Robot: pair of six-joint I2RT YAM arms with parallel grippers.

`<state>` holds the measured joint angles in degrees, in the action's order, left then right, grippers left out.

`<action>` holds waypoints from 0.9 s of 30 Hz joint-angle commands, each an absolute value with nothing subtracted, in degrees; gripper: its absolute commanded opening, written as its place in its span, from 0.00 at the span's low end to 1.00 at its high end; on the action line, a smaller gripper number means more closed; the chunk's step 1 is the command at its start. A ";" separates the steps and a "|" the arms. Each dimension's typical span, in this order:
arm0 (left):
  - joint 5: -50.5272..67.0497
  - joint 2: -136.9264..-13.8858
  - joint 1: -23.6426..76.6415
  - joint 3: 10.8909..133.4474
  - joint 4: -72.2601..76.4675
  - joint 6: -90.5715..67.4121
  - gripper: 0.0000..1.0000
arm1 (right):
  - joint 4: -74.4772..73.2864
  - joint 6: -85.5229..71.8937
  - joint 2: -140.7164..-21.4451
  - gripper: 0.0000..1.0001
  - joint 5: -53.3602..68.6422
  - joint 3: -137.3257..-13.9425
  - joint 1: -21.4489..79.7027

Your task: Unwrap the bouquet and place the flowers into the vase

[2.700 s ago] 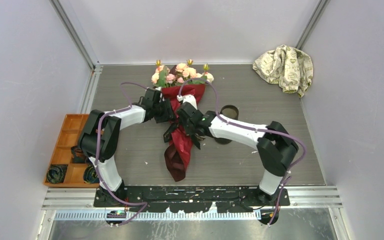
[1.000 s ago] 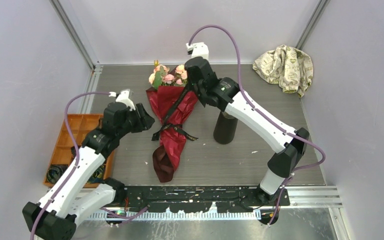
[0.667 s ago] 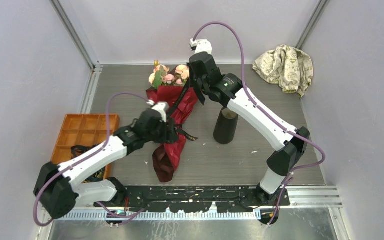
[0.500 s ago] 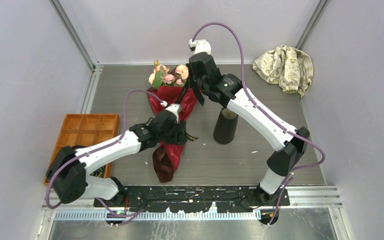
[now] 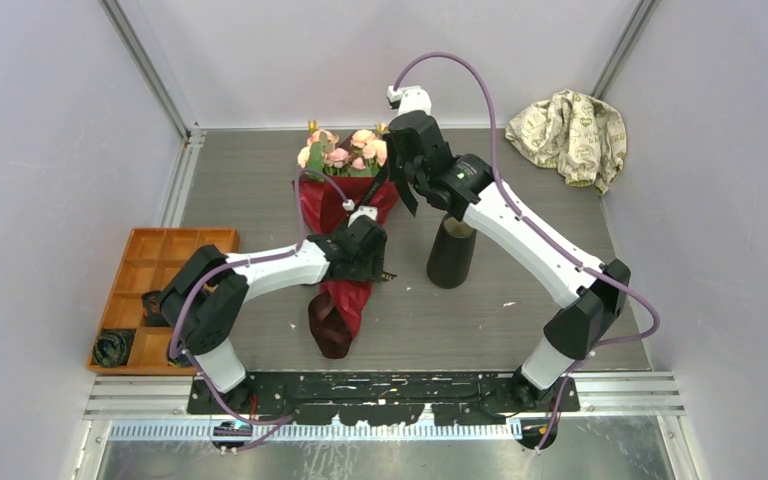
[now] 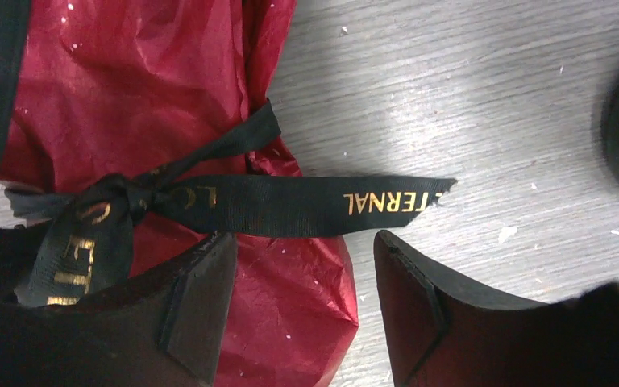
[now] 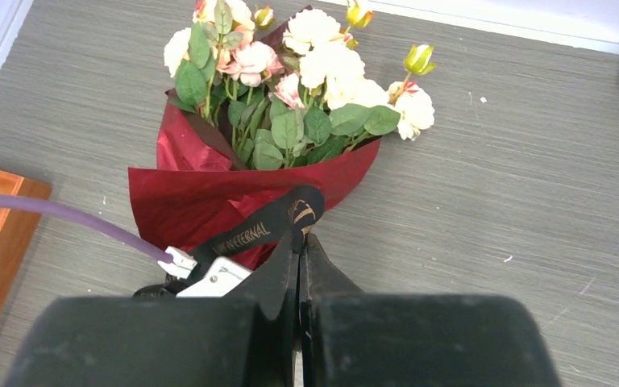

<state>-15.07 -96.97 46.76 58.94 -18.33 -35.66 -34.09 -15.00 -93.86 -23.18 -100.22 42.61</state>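
Right now my left gripper [image 6: 297,242] stands open, its two black fingers [image 6: 197,310] on either side of a gap with nothing in it. The free tail of the black ribbon [image 6: 306,203] with gold lettering lies flat just off their tips at 12 o'clock. At 9 o'clock from that tail sits the knot [image 6: 121,197], cinched around the crinkled dark red wrapping paper [image 6: 129,97].

My right gripper [image 7: 300,239] is pinched shut on another strand of the same ribbon, holding it up above the paper's wide mouth. Seen from above, it hangs at 1 o'clock from my left gripper.

The bouquet [image 5: 345,230] lies on the grey wood-grain table [image 5: 250,175], wrapped and tied. The flowers [image 7: 306,89], cream, pink and peach roses with green leaves, fan out at its 12 o'clock end, and the paper's twisted tail points to 6 o'clock. The matte black cylindrical vase [image 5: 450,255] stands upright at 3 o'clock from the bouquet, near it but apart, beneath my right forearm.

I judge three risks:
- If my left fingers close low, they may catch paper along with the ribbon tail and tear it.
- If both strands are pulled the wrong way, the knot could tighten, or the whole bouquet could drag.
- A sideways tug might swing my right arm or the bundle into the vase and tip it.
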 commanded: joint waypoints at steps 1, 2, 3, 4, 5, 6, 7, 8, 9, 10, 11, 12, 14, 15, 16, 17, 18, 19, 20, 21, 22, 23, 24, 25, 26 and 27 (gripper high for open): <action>-18.88 -99.11 46.76 62.58 -16.15 -35.84 0.64 | -30.24 -13.97 -89.00 0.04 -22.52 -98.65 42.12; -19.35 -99.62 46.80 63.11 -16.30 -35.82 0.64 | -30.05 -14.04 -88.77 0.04 -22.38 -98.20 42.10; -19.79 -100.07 46.76 63.63 -16.51 -35.71 0.64 | -29.79 -14.06 -88.60 0.04 -22.22 -97.79 42.08; -20.26 -100.38 46.78 64.17 -16.85 -35.57 0.63 | -29.60 -14.06 -88.49 0.04 -21.97 -97.39 42.05; -20.78 -100.65 46.76 64.71 -17.12 -35.52 0.61 | -29.48 -14.14 -88.37 0.04 -21.77 -97.05 42.02; -21.27 -100.83 46.77 65.12 -17.32 -35.44 0.60 | -29.22 -14.25 -88.30 0.04 -21.48 -96.63 42.01; -21.95 -101.02 46.76 65.47 -17.57 -35.47 0.59 | -29.03 -14.32 -88.28 0.04 -21.02 -96.27 41.96; -22.49 -101.24 46.77 65.74 -17.75 -35.38 0.58 | -28.77 -14.39 -88.17 0.04 -20.77 -95.90 41.97; -23.29 -101.44 46.76 66.01 -17.90 -35.39 0.57 | -28.58 -14.52 -88.16 0.04 -20.49 -95.62 42.01; -24.08 -101.77 46.76 66.26 -18.19 -35.41 0.57 | -28.43 -14.65 -88.30 0.04 -19.92 -95.44 42.00; -24.89 -102.18 46.78 66.58 -18.73 -35.53 0.57 | -28.32 -14.74 -88.29 0.04 -19.43 -95.22 41.96; -26.10 -102.51 46.80 67.07 -19.64 -36.08 0.57 | -28.18 -14.88 -88.33 0.04 -19.08 -95.08 41.95; -27.86 -102.63 46.76 67.83 -21.72 -37.86 0.59 | -27.90 -15.02 -88.27 0.05 -18.00 -94.65 42.01; -28.22 -102.39 46.76 67.61 -21.96 -38.33 0.62 | -27.69 -15.11 -88.23 0.05 -17.58 -94.38 41.98; -28.34 -101.99 46.77 67.17 -21.85 -38.88 0.65 | -27.54 -15.19 -88.18 0.05 -17.31 -94.05 42.00; -28.63 -101.74 46.79 66.74 -21.43 -39.19 0.69 | -27.35 -15.25 -88.10 0.05 -17.07 -93.78 42.01; -29.27 -101.81 46.76 66.56 -21.12 -39.34 0.72 | -27.18 -15.29 -88.15 0.05 -16.83 -93.58 41.98; -29.90 -102.31 46.59 66.83 -21.37 -39.44 0.73 | -26.93 -15.36 -88.08 0.05 -16.61 -93.34 41.97; -30.19 -103.14 46.30 67.54 -22.30 -39.54 0.74 | -26.78 -15.44 -88.11 0.05 -16.41 -93.20 42.00; -29.73 -104.12 46.02 68.30 -23.07 -39.55 0.74 | -26.75 -15.53 -88.08 0.05 -16.18 -93.09 41.93; -29.25 -105.00 45.68 68.97 -23.59 -39.47 0.72 | -26.74 -15.67 -88.04 0.06 -16.02 -92.96 41.96; -28.90 -105.85 45.51 69.42 -23.75 -39.53 0.71 | -26.66 -15.73 -87.99 0.06 -15.85 -92.84 42.00; -28.50 -106.47 45.45 69.60 -23.61 -39.54 0.68 | -26.58 -15.82 -87.98 0.05 -15.71 -92.71 41.97; -27.95 -106.86 45.45 69.53 -23.42 -39.59 0.64 | -26.55 -15.82 -87.90 0.06 -15.76 -92.54 41.98; -27.30 -107.18 45.45 69.40 -23.13 -39.75 0.59 | -26.51 -15.82 -87.85 0.05 -15.92 -92.40 41.99; -26.80 -107.30 45.44 69.21 -22.99 -39.92 0.53 | -26.46 -15.82 -87.76 0.06 -16.03 -92.26 42.00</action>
<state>-26.94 -105.91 46.00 68.14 -22.59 -38.61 -29.85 -15.25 -90.56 -16.56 -92.47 42.15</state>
